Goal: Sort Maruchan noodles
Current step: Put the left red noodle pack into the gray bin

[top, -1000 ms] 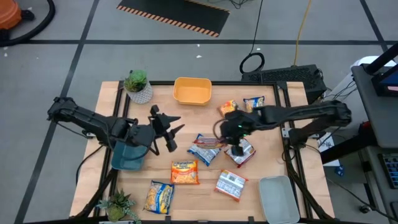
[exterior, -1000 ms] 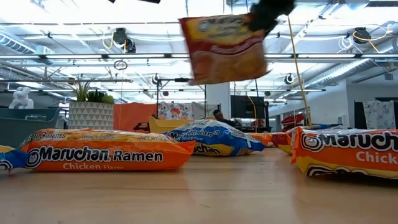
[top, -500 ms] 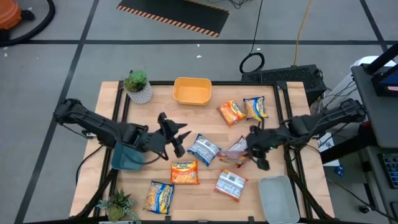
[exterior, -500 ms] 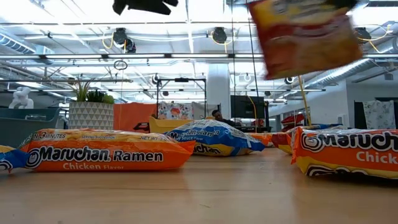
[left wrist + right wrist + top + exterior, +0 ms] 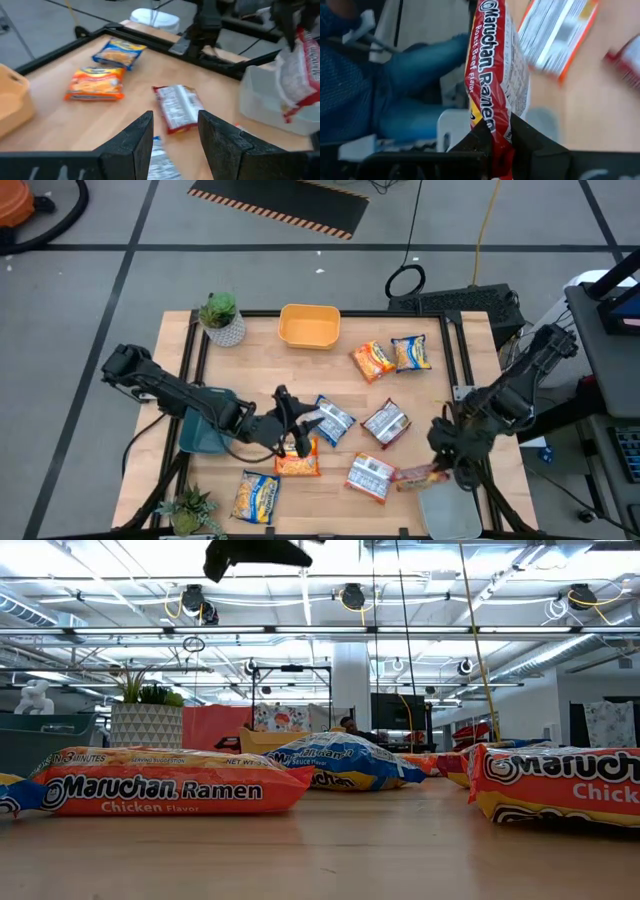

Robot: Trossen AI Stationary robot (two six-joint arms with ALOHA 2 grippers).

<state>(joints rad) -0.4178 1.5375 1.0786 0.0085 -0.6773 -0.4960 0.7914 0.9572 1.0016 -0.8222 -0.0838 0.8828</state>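
Several Maruchan noodle packets lie flat on the wooden table: two orange (image 5: 372,361) (image 5: 297,458), a blue and yellow (image 5: 410,352), a blue and white (image 5: 330,418), two red and white (image 5: 385,422) (image 5: 371,476), and a yellow one (image 5: 255,495). My right gripper (image 5: 445,462) is at the near right corner, shut on a red packet (image 5: 415,475) by the clear bin (image 5: 450,502). My left gripper (image 5: 175,135) stands open with nothing between its fingers. It is above the middle of the table (image 5: 295,432), just beyond the near orange packet. My right gripper pinches one end of the red packet (image 5: 492,131) between its two fingers. The packet sticks out past the fingertips, seen edge-on, with its printed side (image 5: 490,75) toward one finger. It is lifted clear of the table beside the clear bin.
A yellow bin (image 5: 309,326) stands at the far edge, with a potted plant (image 5: 221,318) to its left. A blue bin (image 5: 205,430) sits under my left arm, and another plant (image 5: 190,510) is at the near left corner. A black frame rail (image 5: 462,395) runs along the right side.
My right gripper has swung from the table's middle toward the near right corner, rolling its wrist, and has carried the red packet to the clear bin. My left gripper has gone right and toward the near edge, sinking toward the near orange packet, still open.
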